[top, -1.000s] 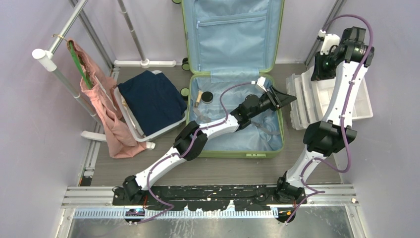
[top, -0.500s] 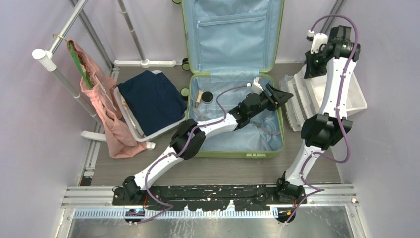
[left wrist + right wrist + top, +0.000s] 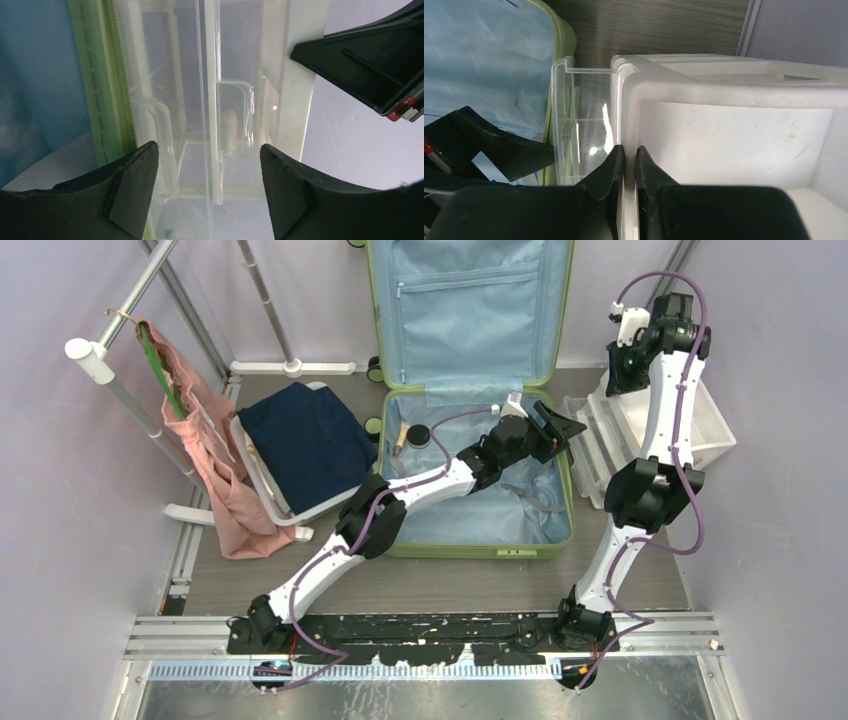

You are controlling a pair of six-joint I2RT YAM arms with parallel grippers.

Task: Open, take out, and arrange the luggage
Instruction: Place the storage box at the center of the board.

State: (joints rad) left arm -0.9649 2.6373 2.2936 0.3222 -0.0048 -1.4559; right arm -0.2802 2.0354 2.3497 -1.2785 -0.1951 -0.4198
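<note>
Luggage (image 3: 465, 350) sits upper centre of top view, open. Lid is upright vs the back wall showing pale blue lining + zip pocket, base flat on the surface (image 3: 450, 580) w/ green rim all round. In the base, upper-left corner: small round black jar (image 3: 418, 435) and beside it a pale item w/ brownish handle (image 3: 400, 438), can't ID. Loose straps lie lower right in the lining. L arm runs diagonally across the base. L end effector (image 3: 568, 430) is at the luggage's right rim, pointing at the drawer unit (image 3: 700, 435) just beside it. L wrist view: end effector (image 3: 207, 150) fingers spread wide w/ nothing between them, a clear drawer front w/ handle (image 3: 230, 120) straight ahead, green rim (image 3: 95, 90) at frame left. R arm stands tall at frame right, R end effector (image 3: 618, 380) down on the unit's upper-left edge. R wrist view: end effector (image 3: 630, 150) fingers pinched closed on the unit's thin white wall (image 3: 734, 130); luggage lining + rim (image 3: 489, 55) upper left of that frame. Left of the luggage: white basket (image 3: 262, 480) holding a folded navy cloth (image 3: 305, 440). Further left, a pink garment (image 3: 215, 480) hangs off a white tube rack (image 3: 100, 360).
</note>
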